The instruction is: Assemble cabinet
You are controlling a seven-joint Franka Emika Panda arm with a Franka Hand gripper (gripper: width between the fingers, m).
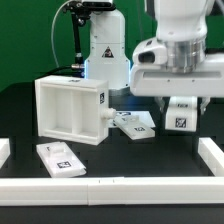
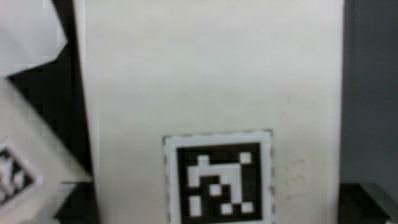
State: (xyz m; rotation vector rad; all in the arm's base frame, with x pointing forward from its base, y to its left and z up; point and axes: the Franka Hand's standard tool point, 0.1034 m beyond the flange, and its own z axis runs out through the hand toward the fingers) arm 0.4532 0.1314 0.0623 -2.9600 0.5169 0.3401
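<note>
**Exterior view: arm holds a tagged white panel beside the cabinet**

Exterior view shows the cabinet (image 1: 68, 112) standing on the black table (image 1: 150, 155), towards the exterior view's left of centre. Its open side faces the camera and shows a dividing wall inside. One black-and-white tag sits on the side wall that faces the exterior view's right. Nothing grips the cabinet, and the arm is well apart from it.

The gripper (image 1: 180, 99) hangs on the exterior view's right, pointing down at the table. An upright white panel (image 1: 181, 116) sits directly under it, with a square tag facing the camera. The hand appears closed on this panel, with the fingers showing on both sides of it. The jaws stand about two-thirds open around it. I cannot tell whether the panel's lower edge touches the table.

Wrist view is almost filled by the same white panel (image 2: 196, 80), very close and blurred, with its tag low on the face. The edge of another white tagged part (image 2: 18, 165) shows beside it; which part it is cannot be made out.

Between the cabinet and the held panel, a flat tagged piece (image 1: 133, 123) lies on the table, just beside the cabinet's lower corner. A second flat piece (image 1: 58, 157) lies nearer the camera, in front of the cabinet. White rails (image 1: 110, 186) border the table at the front and at both sides. The robot base (image 1: 105, 50) stands behind the cabinet
</note>
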